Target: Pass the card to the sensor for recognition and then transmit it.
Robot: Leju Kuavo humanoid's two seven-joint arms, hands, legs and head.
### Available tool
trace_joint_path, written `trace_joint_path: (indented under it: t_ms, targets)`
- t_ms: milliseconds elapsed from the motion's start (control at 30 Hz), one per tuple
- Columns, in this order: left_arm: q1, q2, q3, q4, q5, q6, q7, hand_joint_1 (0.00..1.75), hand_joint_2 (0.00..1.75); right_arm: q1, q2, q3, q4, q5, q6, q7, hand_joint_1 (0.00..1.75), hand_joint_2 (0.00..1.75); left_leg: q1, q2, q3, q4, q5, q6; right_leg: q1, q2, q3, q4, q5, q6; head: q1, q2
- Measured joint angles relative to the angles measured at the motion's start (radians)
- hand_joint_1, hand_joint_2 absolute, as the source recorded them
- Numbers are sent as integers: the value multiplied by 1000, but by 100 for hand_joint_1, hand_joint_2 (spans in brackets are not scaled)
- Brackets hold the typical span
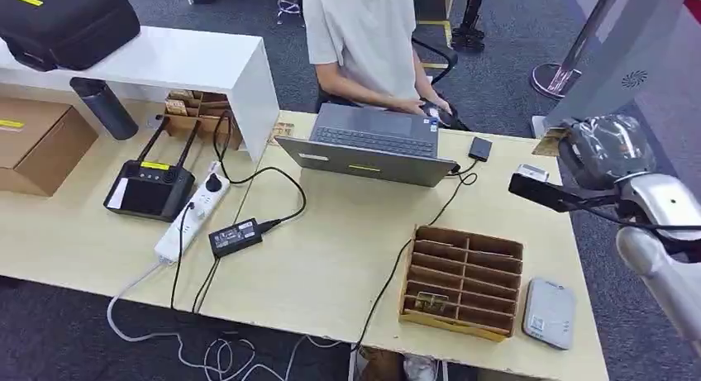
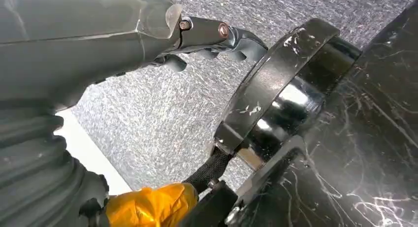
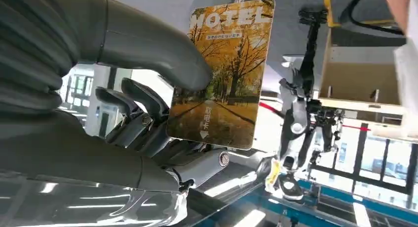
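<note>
Office/lab workspace: a person in a white T-shirt (image 1: 361, 34) is sitting at a light wooden desk (image 1: 331, 257), behind a grey laptop (image 1: 372, 145). A white power strip (image 1: 192, 213) w/ black adapter (image 1: 236, 236) is lying nearby, a wooden slotted card tray (image 1: 463, 280) sitting beside; grey carpet floor (image 1: 496, 75) is showing behind.

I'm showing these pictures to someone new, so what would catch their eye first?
Probably the hotel card with its golden autumn trees, pinched in the right hand, which is raised at the table's right end. Next, the open grey laptop at the far edge with a person seated behind it, and the wooden slotted card box beside a small grey reader at the near right corner.
</note>
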Motion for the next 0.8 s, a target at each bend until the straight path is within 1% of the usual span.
trace_joint_path:
  t_ms: [167,367,633,700,800]
  targets:
    - [8,6,-4,-15,-82,15,0,0,175,61,-29,-53,-51,6,-19,3,175,175,0,0,0,0,0,0,0,-1,0,0,0,0,0,0]
    - [13,13,-5,-38,-88,37,12,0,175,155,-69,-122,-141,8,-42,10,175,175,0,0,-1,0,0,0,0,-1,0,0,0,0,0,0]
    - [24,24,-6,-75,-91,75,12,0,175,334,-125,-230,-303,20,-58,21,175,175,0,0,-1,0,-1,0,0,-1,-1,0,0,0,0,0]
    - [28,27,-6,-83,-116,80,12,0,175,382,-130,-259,-338,27,-66,21,175,175,0,0,-1,0,-1,0,0,-1,-1,0,0,0,0,0]
    - [30,31,-6,-93,-162,84,41,0,175,447,-135,-297,-380,31,-78,21,175,175,0,0,-1,0,-1,0,0,-1,-1,0,0,0,0,0]
